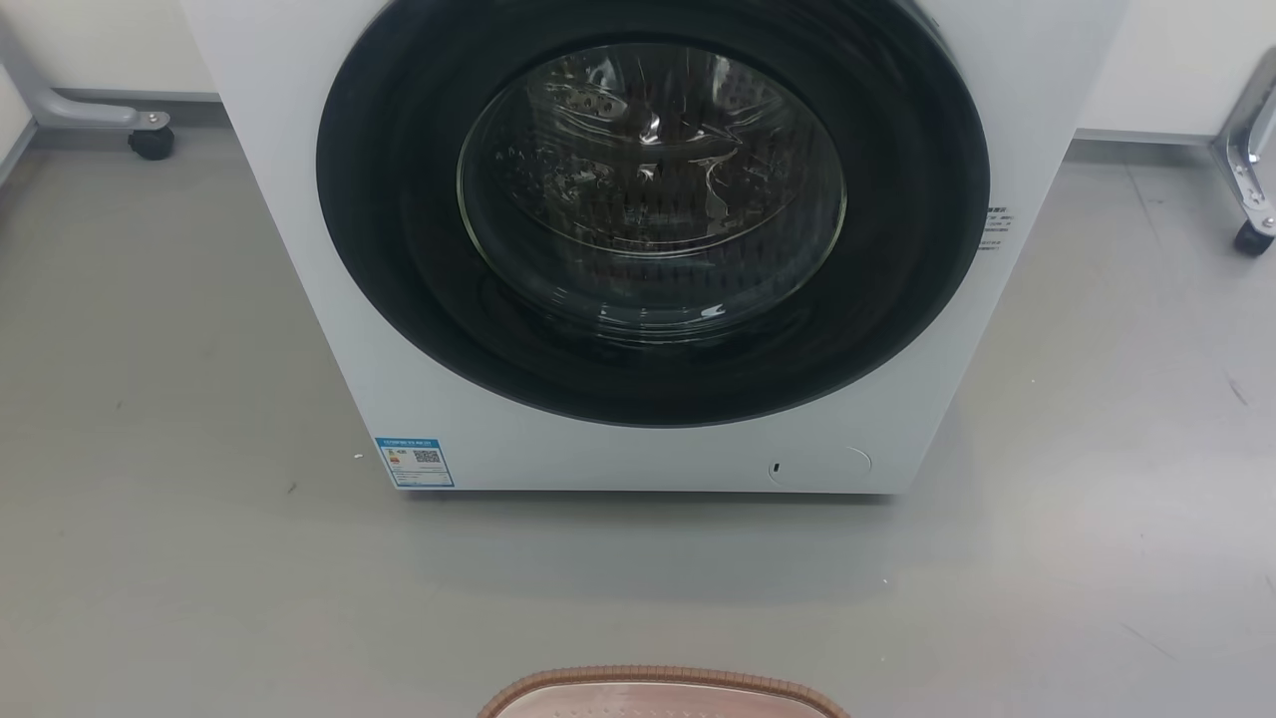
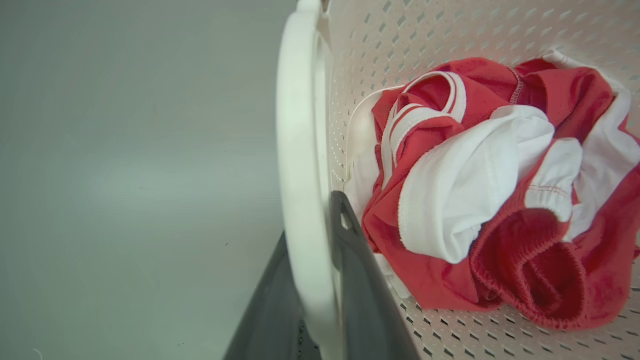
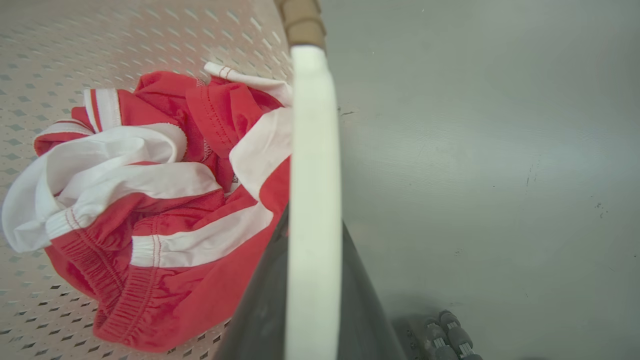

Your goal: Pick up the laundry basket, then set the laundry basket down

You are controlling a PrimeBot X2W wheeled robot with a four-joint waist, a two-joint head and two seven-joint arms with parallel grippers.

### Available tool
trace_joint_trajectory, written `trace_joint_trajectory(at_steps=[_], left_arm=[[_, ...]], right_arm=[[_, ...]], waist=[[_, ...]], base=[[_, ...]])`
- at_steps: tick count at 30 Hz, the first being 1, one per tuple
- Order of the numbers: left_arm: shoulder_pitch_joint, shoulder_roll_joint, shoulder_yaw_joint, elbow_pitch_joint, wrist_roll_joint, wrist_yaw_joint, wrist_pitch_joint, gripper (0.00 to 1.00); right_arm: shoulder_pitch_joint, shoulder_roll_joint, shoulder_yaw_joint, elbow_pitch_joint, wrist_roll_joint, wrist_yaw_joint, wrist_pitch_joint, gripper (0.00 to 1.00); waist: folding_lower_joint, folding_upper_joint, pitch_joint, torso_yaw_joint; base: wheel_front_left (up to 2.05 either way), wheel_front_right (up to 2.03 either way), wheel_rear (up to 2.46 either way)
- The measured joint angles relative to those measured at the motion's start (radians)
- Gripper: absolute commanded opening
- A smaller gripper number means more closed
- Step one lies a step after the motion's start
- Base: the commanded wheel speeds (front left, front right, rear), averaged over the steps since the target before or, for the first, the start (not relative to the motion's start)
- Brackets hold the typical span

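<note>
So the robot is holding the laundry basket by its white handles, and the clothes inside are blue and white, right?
Almost: the clothes in the laundry basket are red and white, not blue. Both wrist views show that. The rest is right: the left gripper and the right gripper each grip a white handle.

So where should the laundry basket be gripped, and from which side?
On the laundry basket, the white side handles, one per gripper, from above: each is a thin band, so a finger fits either side, as the left gripper and right gripper show.
</note>
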Motion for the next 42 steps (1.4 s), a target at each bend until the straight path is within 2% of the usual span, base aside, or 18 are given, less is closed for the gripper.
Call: trace_joint_trajectory(at_steps=[12,20,42], left_arm=[[-0.012,0.000,-0.001,0.004,-0.004,-0.005,-0.002,0.00],[-0.062,0.003,-0.001,-0.003,-0.006,-0.003,-0.018,0.00],[-0.337,0.014,0.029,-0.091,-0.024,0.057,-0.036,0.00]], right_arm=[[-0.013,0.000,0.016,0.006,0.008,0.001,-0.013,0.00],[-0.086,-0.002,0.026,0.008,0.008,0.001,-0.018,0.00],[-0.432,-0.020,0.020,0.050,-0.032,0.002,-0.060,0.00]], waist=[[0.0001,0.0001,0.026,-0.004],[0.0000,0.0000,0.076,-0.007],[0.0002,0.0001,0.345,-0.015]], base=[[0.00,0.00,0.00],[0.00,0.00,0.00],[0.00,0.00,0.00]])
